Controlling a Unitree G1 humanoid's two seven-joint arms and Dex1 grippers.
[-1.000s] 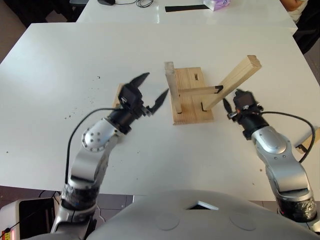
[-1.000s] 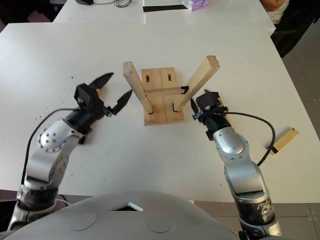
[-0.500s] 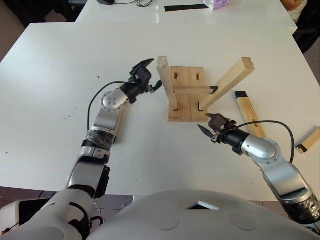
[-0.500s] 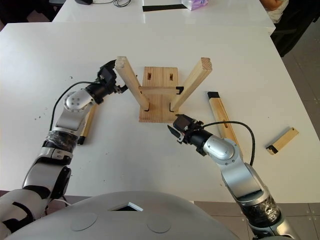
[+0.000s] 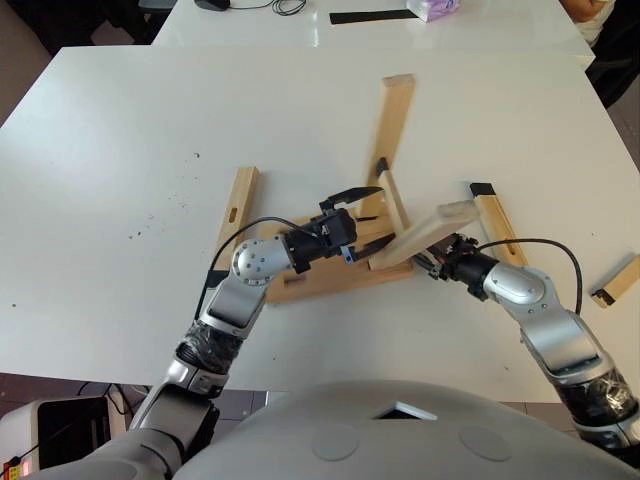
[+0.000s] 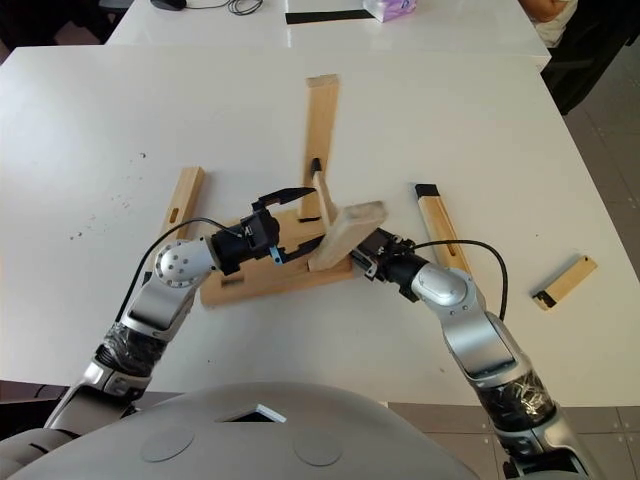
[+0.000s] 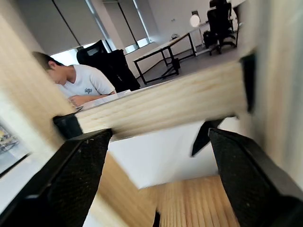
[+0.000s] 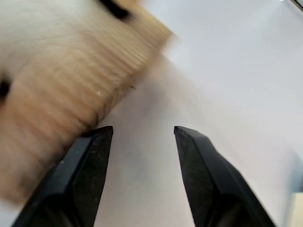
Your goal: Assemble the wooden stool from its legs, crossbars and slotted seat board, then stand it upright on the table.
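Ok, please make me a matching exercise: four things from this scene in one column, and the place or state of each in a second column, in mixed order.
Column one:
A. slotted leg
B. long black-tipped leg
C. short piece
D. left tool

Column two:
1. far right, at the edge of the table
2. open, above the seat board
3. lying flat, left of the seat board
4. lying flat, close beside the right tool

Pairs: A-3, B-4, C-1, D-2.
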